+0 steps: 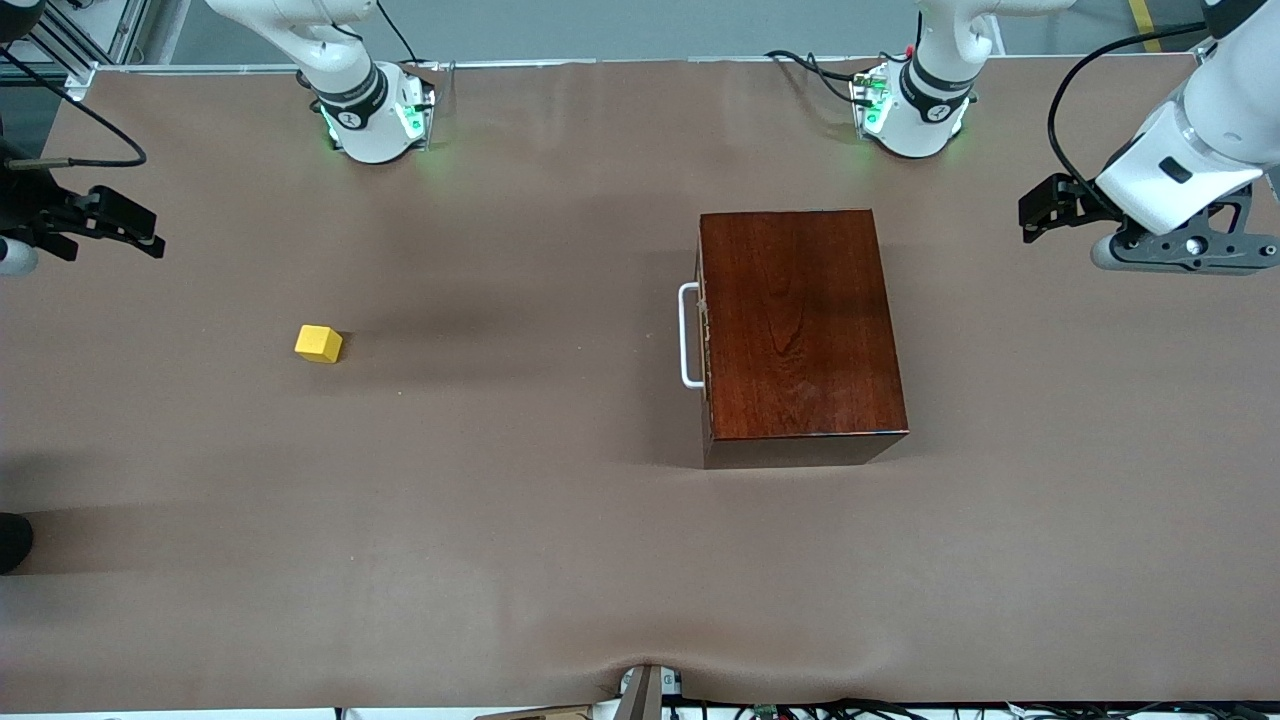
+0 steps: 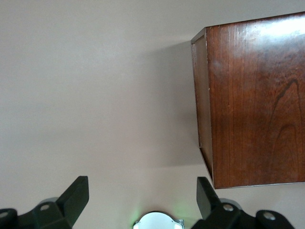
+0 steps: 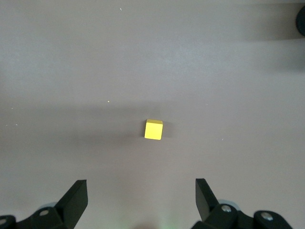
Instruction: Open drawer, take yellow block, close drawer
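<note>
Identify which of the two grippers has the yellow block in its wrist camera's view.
The right gripper, open above the bare table: its view shows the yellow block. The left gripper, also open, sees only the wooden box.

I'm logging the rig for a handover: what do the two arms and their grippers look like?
Both arms have glossy white shells with black joint rings and green-lit bases. The left gripper and right gripper have matte black angular fingers. Black cables loop along each arm; the left wrist carries a dark grey bracket.
</note>
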Robot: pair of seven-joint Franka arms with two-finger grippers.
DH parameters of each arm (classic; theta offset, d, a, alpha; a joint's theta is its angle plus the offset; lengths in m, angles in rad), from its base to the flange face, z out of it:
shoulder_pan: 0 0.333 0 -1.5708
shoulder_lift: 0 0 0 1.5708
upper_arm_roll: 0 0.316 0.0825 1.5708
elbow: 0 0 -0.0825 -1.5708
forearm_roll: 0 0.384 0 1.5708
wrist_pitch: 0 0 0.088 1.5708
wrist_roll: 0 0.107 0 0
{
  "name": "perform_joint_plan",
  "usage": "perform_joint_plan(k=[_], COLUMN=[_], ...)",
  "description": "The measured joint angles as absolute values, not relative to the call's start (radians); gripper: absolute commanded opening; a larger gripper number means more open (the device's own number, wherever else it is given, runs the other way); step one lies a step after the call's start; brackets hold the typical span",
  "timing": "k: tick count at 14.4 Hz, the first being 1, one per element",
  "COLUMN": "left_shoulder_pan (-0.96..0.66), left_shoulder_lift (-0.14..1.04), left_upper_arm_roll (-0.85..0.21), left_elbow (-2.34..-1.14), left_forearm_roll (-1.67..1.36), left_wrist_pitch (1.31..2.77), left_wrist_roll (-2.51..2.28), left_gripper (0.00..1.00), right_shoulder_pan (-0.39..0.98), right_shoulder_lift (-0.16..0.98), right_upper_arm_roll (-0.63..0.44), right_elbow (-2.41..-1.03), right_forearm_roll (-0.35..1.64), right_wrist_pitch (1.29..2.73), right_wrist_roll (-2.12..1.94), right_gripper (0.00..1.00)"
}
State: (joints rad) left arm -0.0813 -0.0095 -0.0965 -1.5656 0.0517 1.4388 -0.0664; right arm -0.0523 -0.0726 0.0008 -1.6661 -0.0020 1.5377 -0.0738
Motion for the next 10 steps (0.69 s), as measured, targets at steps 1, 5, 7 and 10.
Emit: perform_joint_plan(k=[1,5,7,10], left_shoulder_pan=[-0.081,-0.074,-0.072,-0.073], left_shoulder_lift=[-0.012,-0.013,-0.014,-0.014], left_upper_arm_roll=[-0.097,-0.088,-0.088,-0.091], left_elbow=[-1.566,-1.565,-1.565,-1.566], left_forearm_roll=[0.049,0.013,0.009,0.009], left_wrist_pitch=[1.439,1.479,1.492,1.505], left_wrist_roll=[-0.066,-0.071,-0.078,-0.115], left_gripper=[1.00,1.00,1.00,1.00], right_shoulder_pan=[-0.052,-0.053,-0.053,-0.053], right_shoulder_lift=[-0.073,-0.073,-0.073,-0.073], right_upper_arm_roll=[0.000,0.000,0.000,0.000], right_elbow=[-1.666,-1.663,-1.660,-1.660], right_forearm_roll=[-0.002,-0.002,-0.002,-0.002], right_wrist_pitch=[1.538,1.538,1.538,1.538], right_wrist_roll=[-0.073,-0.041,-0.035,-0.032], right_gripper=[1.00,1.00,1.00,1.00])
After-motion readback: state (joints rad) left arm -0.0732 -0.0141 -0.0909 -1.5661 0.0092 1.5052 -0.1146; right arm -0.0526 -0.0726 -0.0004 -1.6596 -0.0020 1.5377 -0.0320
